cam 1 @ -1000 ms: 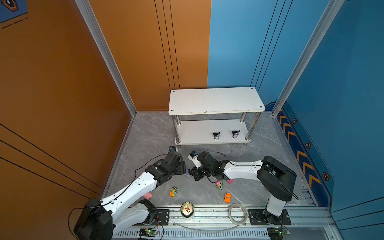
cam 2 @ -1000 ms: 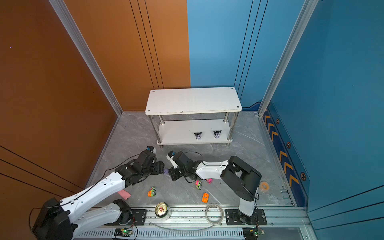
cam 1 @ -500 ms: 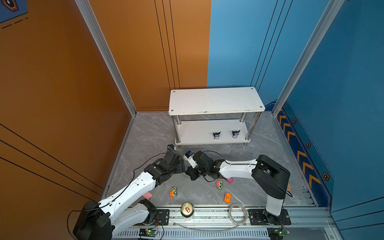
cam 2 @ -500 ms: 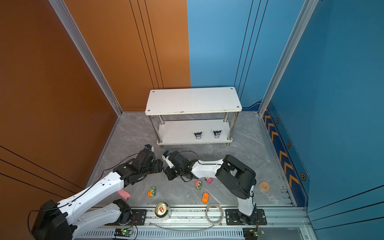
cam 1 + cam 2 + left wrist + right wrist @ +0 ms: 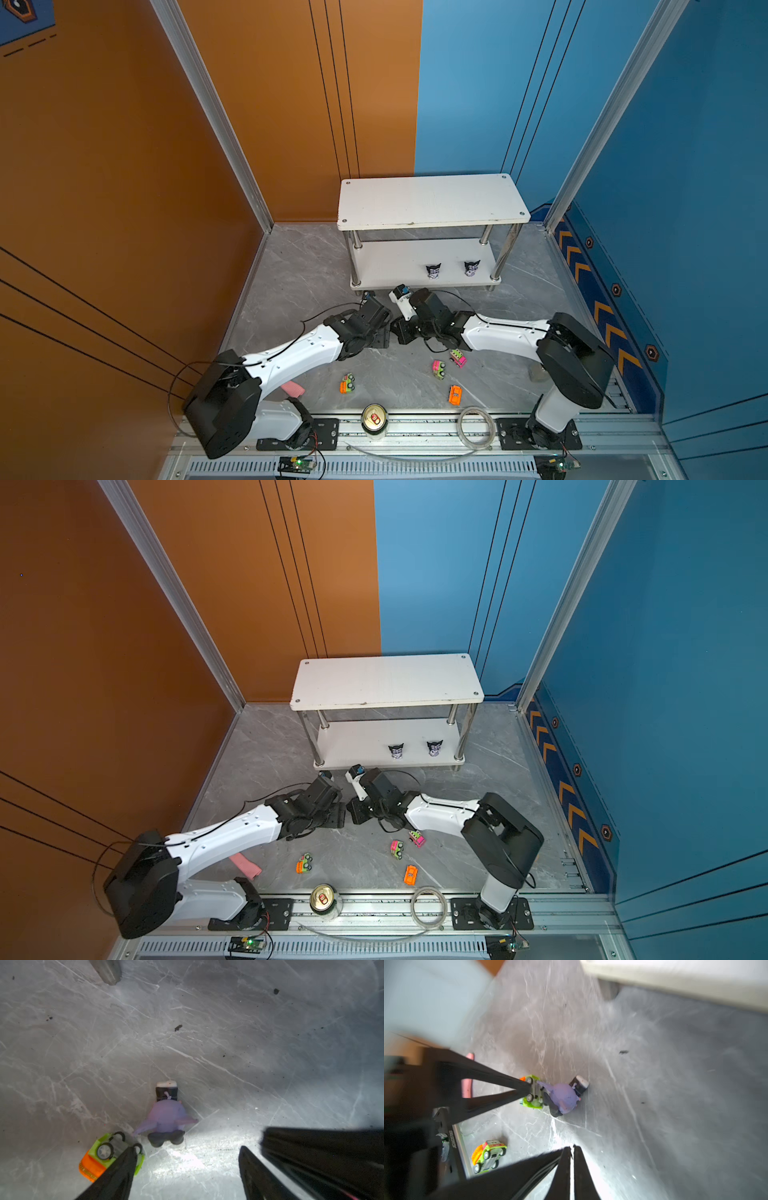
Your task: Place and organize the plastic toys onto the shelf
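Fallen figurine [image 5: 166, 1114] — green car [image 5: 101, 1153] just beside; can [image 5: 374, 419] well apart.

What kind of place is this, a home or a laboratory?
Probably a robot test booth, not a home: orange wall panels in aluminium frames, a left arm and right arm bolted to a metal rail, a shelf on the floor.

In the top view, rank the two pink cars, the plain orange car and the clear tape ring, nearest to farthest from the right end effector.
From the right end effector, in a top view:
1. Left pink car and right pink car, beside its arm; too close to split.
2. Orange car, nearer the front rail.
3. Tape ring, on the rail.
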{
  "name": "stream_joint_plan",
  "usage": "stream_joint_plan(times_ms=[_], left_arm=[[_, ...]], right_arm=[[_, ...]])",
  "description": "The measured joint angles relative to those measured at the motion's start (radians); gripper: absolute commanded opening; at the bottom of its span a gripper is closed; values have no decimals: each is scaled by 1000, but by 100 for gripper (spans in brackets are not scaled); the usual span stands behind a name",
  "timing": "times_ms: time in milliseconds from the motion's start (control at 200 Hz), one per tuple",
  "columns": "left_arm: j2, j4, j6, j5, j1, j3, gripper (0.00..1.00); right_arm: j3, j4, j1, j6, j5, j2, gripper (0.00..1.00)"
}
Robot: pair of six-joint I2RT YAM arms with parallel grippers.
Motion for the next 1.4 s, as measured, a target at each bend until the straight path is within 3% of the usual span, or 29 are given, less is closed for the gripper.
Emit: stream_joint_plan(times_ms=[185,541,996,1402], left_arm=[[119,-72,12,-72,-11,95,82],[336,-190,5,-146,-43,263,82],[306,-291,-39,-227,-114,334,82],[273,-290,-53,-231,-99,306,83]], right_arm=[[-119,-1,-13,-11,71,-159,11],[-228,-7,-87,-10,89,-192,12],[-228,-6,-125,3,77,-194,13],[-228,-6,-127,21,77,-194,14]])
